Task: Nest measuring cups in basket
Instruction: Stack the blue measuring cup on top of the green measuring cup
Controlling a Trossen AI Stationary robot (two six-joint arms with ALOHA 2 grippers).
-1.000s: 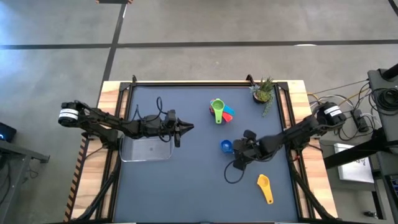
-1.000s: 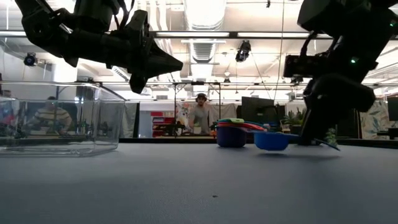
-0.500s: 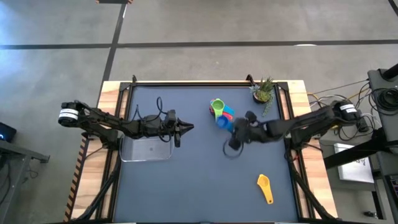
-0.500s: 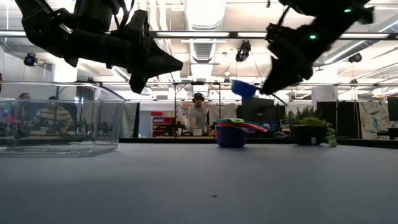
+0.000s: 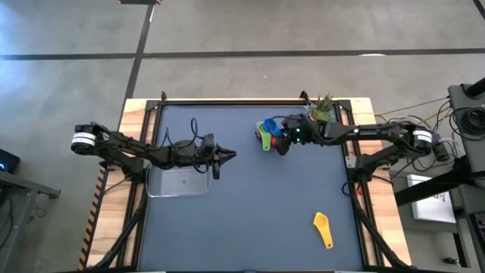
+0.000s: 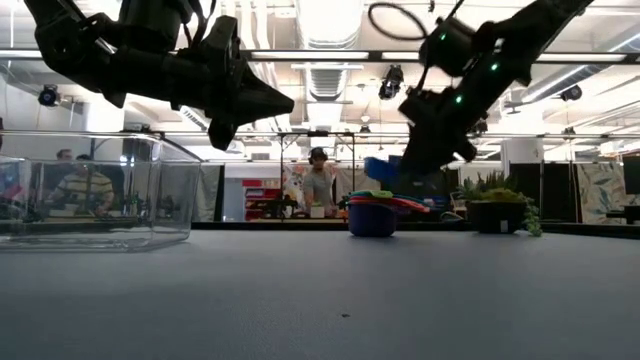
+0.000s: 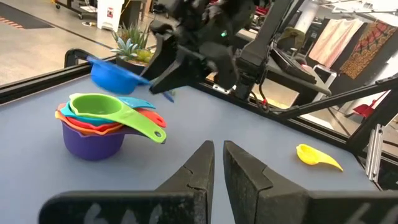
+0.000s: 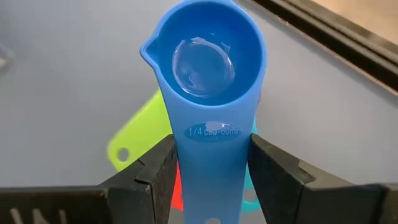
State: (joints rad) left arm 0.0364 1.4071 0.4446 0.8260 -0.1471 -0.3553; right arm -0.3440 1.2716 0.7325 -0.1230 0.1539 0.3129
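I've lifted the blue cup (image 5: 269, 126) off the tabletop (image 5: 242, 212) in my right end effector (image 5: 279, 136), carrying it over the stacked cups (image 5: 264, 137).

Seven measuring cups (image 7: 99, 121), perhaps; one basket (image 5: 179, 182); one plant (image 5: 322, 110).

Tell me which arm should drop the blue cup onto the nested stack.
Right. The right gripper already holds the blue cup above the stack; the left gripper is shut near the basket.

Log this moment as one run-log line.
right hand: grips small blue plastic measuring cup above nested cup stack | left hand: shut, beside clear plastic basket
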